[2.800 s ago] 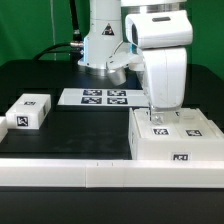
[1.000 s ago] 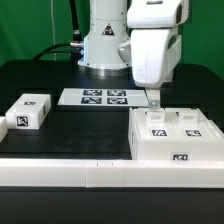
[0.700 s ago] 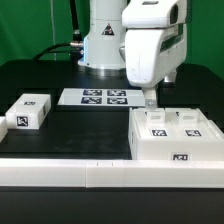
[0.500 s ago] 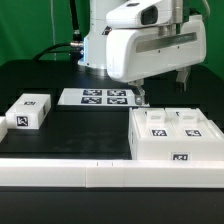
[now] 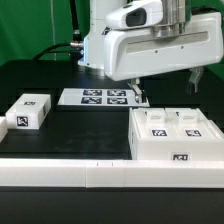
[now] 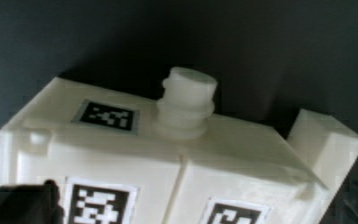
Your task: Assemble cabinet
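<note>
Black tabletop [image 5: 80,135] with a white front edge; green backdrop behind.

Exterior view:
- Arm [image 5: 100,40] rises at the back. Its wrist is swung over so the white hand housing lies broadside across the upper part of the exterior view's right.
- Gripper [image 5: 168,91] points down, above the far side of the cabinet body. Its fingers [image 5: 138,94] stand well apart, one at each end of the housing. Jaws are wide and nothing is between them.
- The finger nearer the exterior view's left hangs by the body's far corner, close to the marker board's end. Cannot tell if it touches anything.
- Cabinet body [image 5: 175,145] is a large white box on the table at the exterior view's right, near the front edge. Tags show on its top and on its front face.
- Small white block [image 5: 28,110], tagged, sits well apart at the exterior view's left.
- Marker board [image 5: 100,97] lies flat between the two, further back.

Wrist view:
- Looks down close on the cabinet body [image 6: 158,170], seen at a slant against the black surface.
- Tags [image 6: 105,115] sit on its upper face, and a seam splits that face in two.
- A short round white peg [image 6: 188,92] stands up at the body's edge.
- A dark blurred finger sits in one corner.
</note>
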You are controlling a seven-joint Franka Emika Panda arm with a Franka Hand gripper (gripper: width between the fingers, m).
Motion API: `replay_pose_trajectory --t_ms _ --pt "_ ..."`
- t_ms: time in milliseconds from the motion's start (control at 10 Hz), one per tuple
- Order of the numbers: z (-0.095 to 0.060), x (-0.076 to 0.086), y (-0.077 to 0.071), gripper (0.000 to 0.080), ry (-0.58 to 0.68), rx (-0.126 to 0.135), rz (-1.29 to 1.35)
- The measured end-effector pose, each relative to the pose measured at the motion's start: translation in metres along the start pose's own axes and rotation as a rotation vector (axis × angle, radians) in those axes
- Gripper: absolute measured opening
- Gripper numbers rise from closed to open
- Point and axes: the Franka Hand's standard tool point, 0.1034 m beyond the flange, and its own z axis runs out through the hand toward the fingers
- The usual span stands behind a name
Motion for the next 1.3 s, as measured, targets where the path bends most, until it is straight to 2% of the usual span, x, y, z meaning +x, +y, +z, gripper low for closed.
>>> replay_pose_trajectory --t_ms 100,200,300,400,500,900,1200,1300 --pt "0.004 -0.007 -0.007 0.0797 -0.019 -0.007 0.129" --pt "0.011 -0.017 -0.018 0.0797 -0.039 -0.028 0.162" --pt "0.013 -0.019 -0.019 0.0797 -0.042 -0.040 0.229" --pt "0.017 -0.021 -0.019 0.0797 -0.042 -0.046 0.224" --pt "0.023 -0.025 -0.016 0.0797 -0.020 -0.040 0.186" --pt "0.023 -0.026 -0.019 0.0797 -0.031 -0.039 0.186" --pt "0.033 -0.037 -0.020 0.0797 -0.071 -0.070 0.227" --pt "0.037 -0.040 -0.010 0.0797 -0.072 -0.081 0.218"
